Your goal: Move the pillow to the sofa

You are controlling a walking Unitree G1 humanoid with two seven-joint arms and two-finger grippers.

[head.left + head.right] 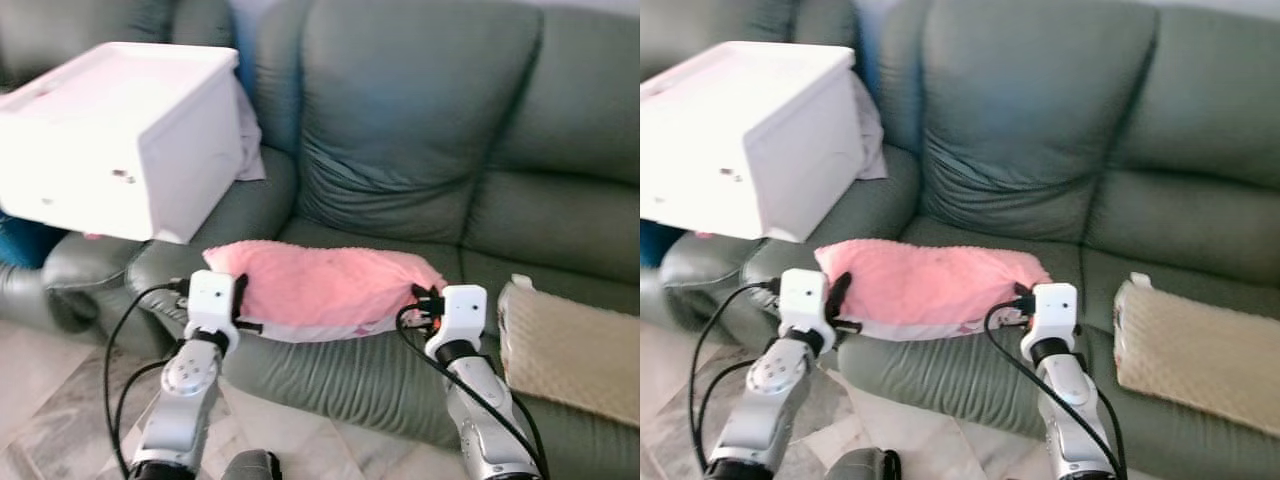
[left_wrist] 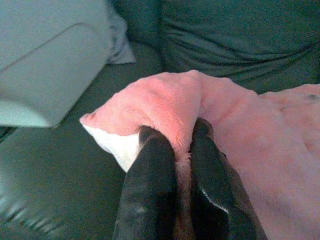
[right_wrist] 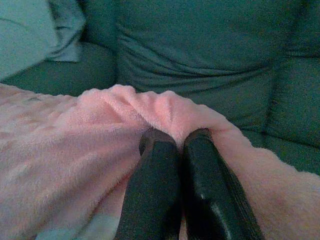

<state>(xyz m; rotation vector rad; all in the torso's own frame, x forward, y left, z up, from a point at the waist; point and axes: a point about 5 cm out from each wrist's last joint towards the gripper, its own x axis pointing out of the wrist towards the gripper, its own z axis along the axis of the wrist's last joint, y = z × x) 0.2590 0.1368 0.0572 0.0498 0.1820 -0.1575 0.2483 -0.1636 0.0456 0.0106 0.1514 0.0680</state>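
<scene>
While the pink pillow point(image 1: 325, 288) is held in the air over the green sofa point(image 1: 420, 130) seat's front edge, the left gripper point(image 2: 176, 150) pinches its left corner and the right gripper point(image 3: 175, 142) its right end, both closed on plush. Risks: let go here, it may slide off the rim; each pinch holds only a fold (could slip). White box point(image 1: 120, 135) on the armrest, beige cushion point(image 1: 570, 345) alongside. Pillow's underside hidden; floor partly cut off.

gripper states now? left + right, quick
Left gripper: closed, pinching a fold at one end of the pink pillow.
Right gripper: closed, pinching a fold at the pillow's other end.
</scene>
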